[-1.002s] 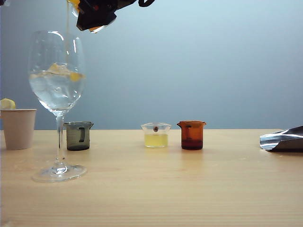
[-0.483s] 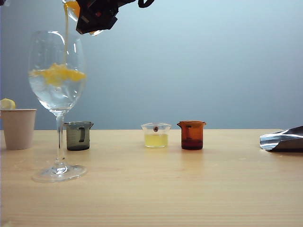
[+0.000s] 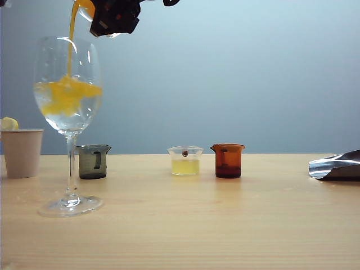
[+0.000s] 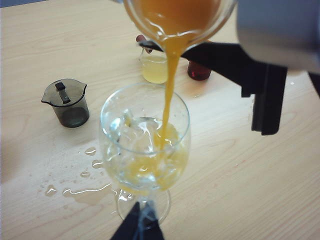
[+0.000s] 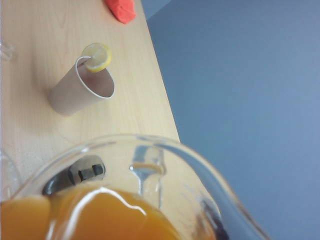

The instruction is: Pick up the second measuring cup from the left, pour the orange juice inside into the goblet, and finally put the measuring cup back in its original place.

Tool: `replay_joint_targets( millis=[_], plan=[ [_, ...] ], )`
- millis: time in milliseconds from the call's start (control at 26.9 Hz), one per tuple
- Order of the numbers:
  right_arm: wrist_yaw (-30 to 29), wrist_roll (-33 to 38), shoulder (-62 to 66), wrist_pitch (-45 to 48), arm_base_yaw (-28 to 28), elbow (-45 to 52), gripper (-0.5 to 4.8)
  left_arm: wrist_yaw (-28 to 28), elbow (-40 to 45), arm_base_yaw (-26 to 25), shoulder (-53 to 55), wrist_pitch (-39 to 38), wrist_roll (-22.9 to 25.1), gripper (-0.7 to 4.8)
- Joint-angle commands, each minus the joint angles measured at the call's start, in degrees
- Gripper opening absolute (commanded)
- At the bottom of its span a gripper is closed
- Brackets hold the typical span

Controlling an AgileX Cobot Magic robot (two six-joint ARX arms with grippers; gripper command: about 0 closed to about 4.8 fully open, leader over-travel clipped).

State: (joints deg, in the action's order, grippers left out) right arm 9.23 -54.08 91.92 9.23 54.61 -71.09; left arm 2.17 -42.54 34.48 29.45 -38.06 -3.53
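My right gripper (image 3: 115,17) hangs at the top of the exterior view, shut on the tilted second measuring cup (image 3: 84,8) (image 4: 177,15) (image 5: 150,165). A stream of orange juice (image 3: 72,39) (image 4: 170,75) falls from its spout into the goblet (image 3: 67,101) (image 4: 145,130). The goblet stands upright on the table with ice and clear liquid, and orange juice clouds its upper part. Juice (image 5: 100,215) still fills the lower side of the cup. My left gripper (image 4: 141,227) hovers to the left of the goblet, fingers together, holding nothing I can see; it is outside the exterior view.
A smoky grey beaker (image 3: 93,161), a clear beaker of pale yellow liquid (image 3: 185,160) and an amber beaker (image 3: 228,160) stand in a row. A paper cup (image 3: 21,152) with a lemon slice is at far left, a silver scoop (image 3: 336,166) at far right. Spilled drops (image 4: 85,185) lie by the goblet.
The cup has tipped further and the orange stream has grown from a thin thread to a thick pour. More orange has spread in the goblet. The left arm has stayed still.
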Motion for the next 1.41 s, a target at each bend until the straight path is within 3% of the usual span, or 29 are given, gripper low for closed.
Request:
replay_joint_targets(
  millis=[37,1410],
  plan=[
    [0.11,-0.46,0.20,3.34,0.09,-0.59,1.34,0.24,-0.28,-0.07,0.00,0.33,-0.13,-0.06],
    [-0.13,-15.34,1.46,8.52,-0.07,-0.57,1.33,0.22,-0.28,-0.07,0.00,-1.09,-0.13,-0.06]
  ],
)
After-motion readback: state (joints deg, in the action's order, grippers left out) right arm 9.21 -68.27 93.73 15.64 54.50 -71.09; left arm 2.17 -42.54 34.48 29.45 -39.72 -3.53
